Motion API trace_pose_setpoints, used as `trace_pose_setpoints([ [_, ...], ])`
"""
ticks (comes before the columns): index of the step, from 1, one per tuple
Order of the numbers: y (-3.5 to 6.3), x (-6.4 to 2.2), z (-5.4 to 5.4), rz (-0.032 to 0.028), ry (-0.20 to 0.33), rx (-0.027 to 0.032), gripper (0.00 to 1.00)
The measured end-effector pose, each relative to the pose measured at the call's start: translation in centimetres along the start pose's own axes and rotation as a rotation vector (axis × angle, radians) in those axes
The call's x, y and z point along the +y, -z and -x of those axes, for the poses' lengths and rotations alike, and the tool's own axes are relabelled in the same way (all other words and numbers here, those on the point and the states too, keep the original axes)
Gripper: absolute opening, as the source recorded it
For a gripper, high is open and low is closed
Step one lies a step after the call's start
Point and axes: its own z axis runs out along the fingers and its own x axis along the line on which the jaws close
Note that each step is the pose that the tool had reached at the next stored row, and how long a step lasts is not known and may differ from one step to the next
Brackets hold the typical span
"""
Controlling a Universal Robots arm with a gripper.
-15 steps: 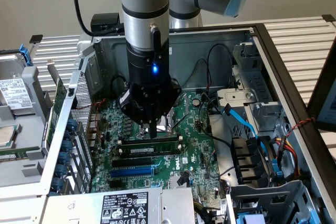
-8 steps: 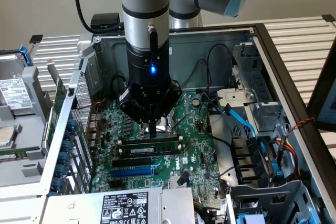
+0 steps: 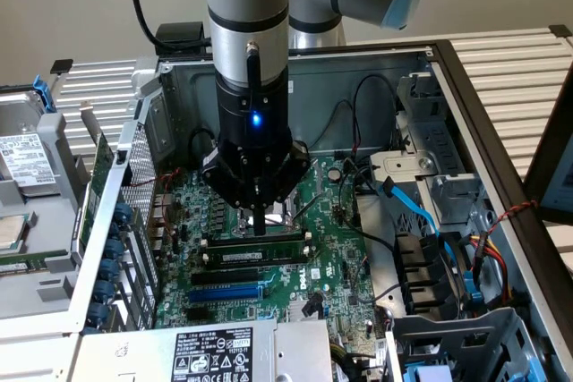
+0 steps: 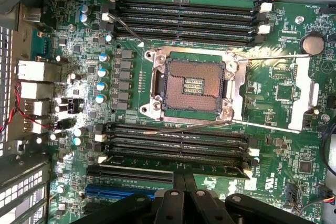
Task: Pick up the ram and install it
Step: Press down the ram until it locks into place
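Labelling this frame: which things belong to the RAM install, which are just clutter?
Job:
- ram, lying across the memory slots
- gripper, shut, tips down on the slots by the ram

Clutter:
- CPU socket
- blue expansion slot
- blue SATA cable
- power supply

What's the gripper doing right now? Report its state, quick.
Gripper: shut, fingers together, tips down at the ram sitting in a memory slot of the motherboard; whether it grips the ram cannot be told.

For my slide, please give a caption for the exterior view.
End effector shut, pressing on the ram in its motherboard slot.
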Motion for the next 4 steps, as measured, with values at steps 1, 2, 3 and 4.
trace_pose_setpoints([
  [1, 0.00, 0.00, 0.00, 0.0000, 0.000, 0.0000, 0.10],
  [2, 0.00, 0.00, 0.00, 0.0000, 0.000, 0.0000, 0.10],
  [3, 0.00, 0.00, 0.00, 0.0000, 0.000, 0.0000, 0.10],
  [4, 0.00, 0.00, 0.00, 0.0000, 0.000, 0.0000, 0.10],
])
